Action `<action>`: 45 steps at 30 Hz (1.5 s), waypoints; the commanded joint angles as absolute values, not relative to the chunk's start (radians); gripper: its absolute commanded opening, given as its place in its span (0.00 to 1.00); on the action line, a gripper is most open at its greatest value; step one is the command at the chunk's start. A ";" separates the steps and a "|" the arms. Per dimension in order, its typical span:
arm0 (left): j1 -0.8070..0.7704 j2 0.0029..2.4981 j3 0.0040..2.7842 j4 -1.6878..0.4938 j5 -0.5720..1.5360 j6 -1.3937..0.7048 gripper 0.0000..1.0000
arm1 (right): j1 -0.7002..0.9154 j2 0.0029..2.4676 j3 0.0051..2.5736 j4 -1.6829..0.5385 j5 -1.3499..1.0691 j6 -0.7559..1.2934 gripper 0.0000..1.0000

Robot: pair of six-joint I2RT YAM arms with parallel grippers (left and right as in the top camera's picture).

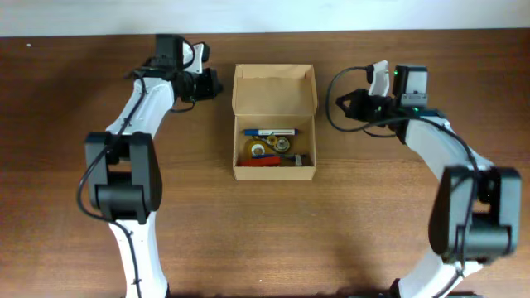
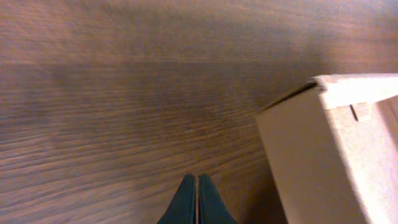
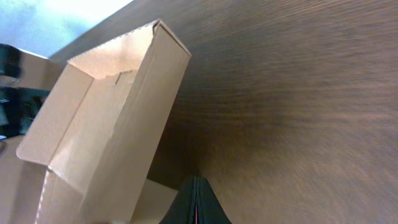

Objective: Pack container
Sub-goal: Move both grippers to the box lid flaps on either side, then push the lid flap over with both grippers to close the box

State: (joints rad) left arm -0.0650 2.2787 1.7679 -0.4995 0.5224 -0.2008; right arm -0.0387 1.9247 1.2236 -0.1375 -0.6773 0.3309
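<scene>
The container [image 1: 274, 91] is a tan cardboard box in the middle of the table, its flap lid open and standing up at the far side. Inside lie a blue and white pen [image 1: 270, 132], a yellow tape roll [image 1: 258, 150], a small round roll [image 1: 283, 145] and a red item [image 1: 265, 163]. My left gripper [image 1: 214, 83] is shut and empty, just left of the lid; the box corner shows in the left wrist view [image 2: 329, 149]. My right gripper [image 1: 341, 105] is shut and empty, just right of the box; the lid shows in the right wrist view [image 3: 112, 124].
The brown wooden table [image 1: 265, 240] runs all round the box. A pale wall edge lies along the far side of the table [image 1: 265, 16].
</scene>
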 commanded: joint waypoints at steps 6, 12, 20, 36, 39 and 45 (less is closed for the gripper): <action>-0.090 2.345 1.768 -0.448 0.653 -0.303 0.02 | -0.031 2.086 1.267 -0.055 -0.881 0.436 0.03; -0.117 2.345 1.768 -0.429 0.664 -0.303 0.02 | 0.002 2.132 1.267 0.002 -0.942 0.451 0.03; -0.114 2.345 1.768 -0.286 0.815 -0.303 0.02 | 0.019 2.134 1.267 0.152 -1.060 0.492 0.04; -0.086 2.271 1.780 -0.216 1.007 -0.285 0.02 | 0.017 2.131 1.308 0.413 -1.354 0.555 0.04; -0.086 2.232 1.780 -0.217 1.007 -0.259 0.02 | 0.006 2.131 1.317 0.413 -1.354 0.560 0.04; -0.087 2.178 1.779 -0.218 1.012 -0.256 0.02 | -0.032 2.127 1.317 0.427 -1.414 0.612 0.04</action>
State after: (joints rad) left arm -0.0883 2.2444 1.7672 -0.2195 0.9802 -0.2794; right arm -0.0116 2.1277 1.2961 0.4156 -1.3369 0.5869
